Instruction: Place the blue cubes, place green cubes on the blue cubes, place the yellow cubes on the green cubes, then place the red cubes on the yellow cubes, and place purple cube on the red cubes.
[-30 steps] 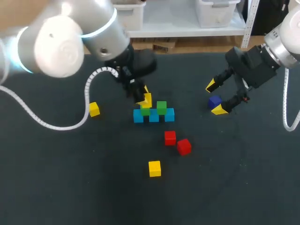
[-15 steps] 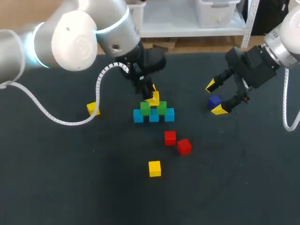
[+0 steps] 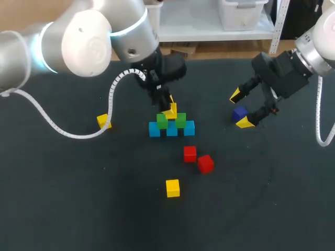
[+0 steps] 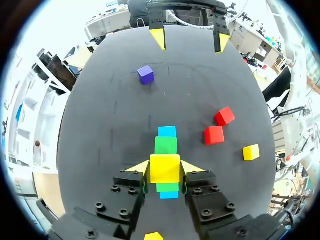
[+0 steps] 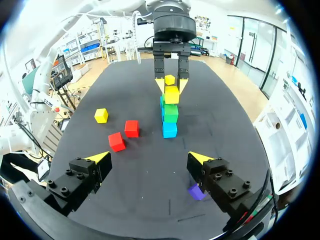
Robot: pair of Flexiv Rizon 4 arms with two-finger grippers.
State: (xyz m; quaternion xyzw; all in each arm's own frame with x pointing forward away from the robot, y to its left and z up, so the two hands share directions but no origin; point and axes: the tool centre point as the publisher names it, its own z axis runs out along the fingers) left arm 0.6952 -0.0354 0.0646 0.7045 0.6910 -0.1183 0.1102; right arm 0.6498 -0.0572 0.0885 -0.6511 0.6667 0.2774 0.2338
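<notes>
Three blue cubes (image 3: 171, 129) lie in a row mid-table, with two green cubes (image 3: 180, 120) on top of them. My left gripper (image 3: 170, 109) is shut on a yellow cube (image 4: 165, 168), held over the seam between the two greens; whether it rests on them I cannot tell. Two red cubes (image 3: 190, 153) (image 3: 205, 163) lie in front of the row. Loose yellow cubes sit at the front (image 3: 172, 187) and at the left (image 3: 103, 121). The purple cube (image 3: 239, 112) lies at the right, under my open right gripper (image 3: 241, 109), beside one finger (image 5: 196, 191).
The left arm's white cable (image 3: 78, 137) loops over the table's left part. The far table edge runs behind the stack. Bare dark tabletop lies at the front left and front right.
My left gripper has carried the yellow cube to the right, from above the left green cube to over the gap between both greens. The right arm has stayed still.
</notes>
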